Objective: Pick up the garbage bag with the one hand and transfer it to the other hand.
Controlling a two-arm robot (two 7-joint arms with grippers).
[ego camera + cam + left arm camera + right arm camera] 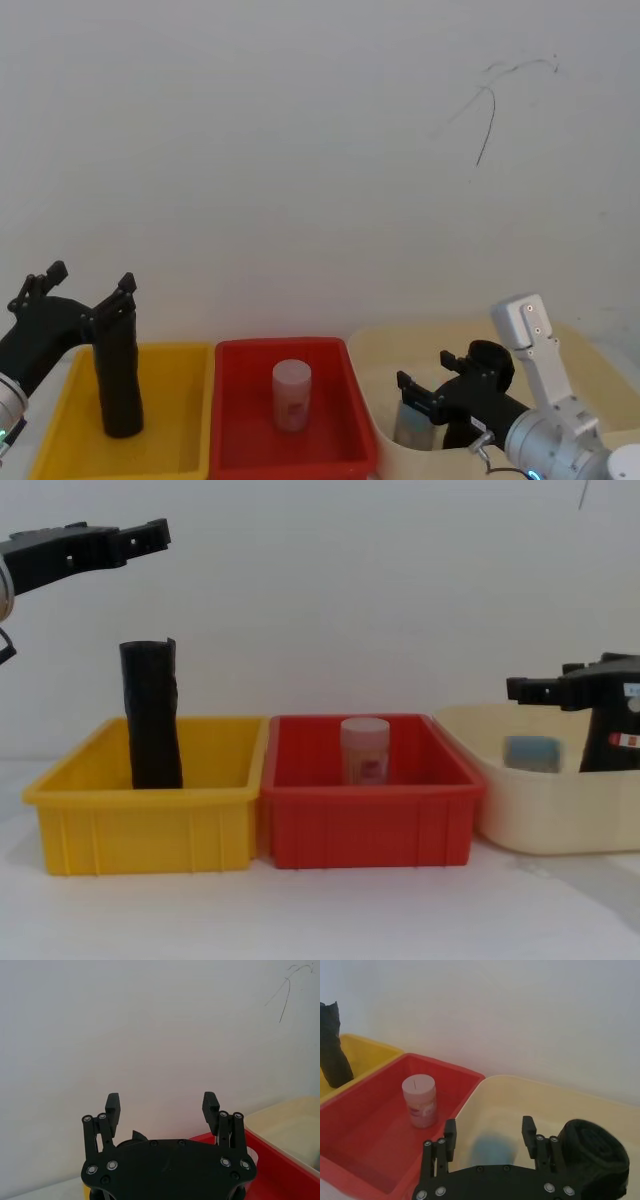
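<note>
A tall black plastic roll [118,378] stands upright in the yellow plastic bin [60,420]. The open black left gripper [75,282] is above it. A pale lidded jar [291,394] stands in the red plastic bin [335,410]. The open black right gripper [424,370] sits over the cream tub [385,345].

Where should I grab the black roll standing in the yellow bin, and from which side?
Best its upper half, from above. The black roll stands nearly upright, its foot sunk behind the yellow bin wall, so only the top is free for fingers on either side. The left gripper hangs open above it; the right gripper sits over the cream bin.
</note>
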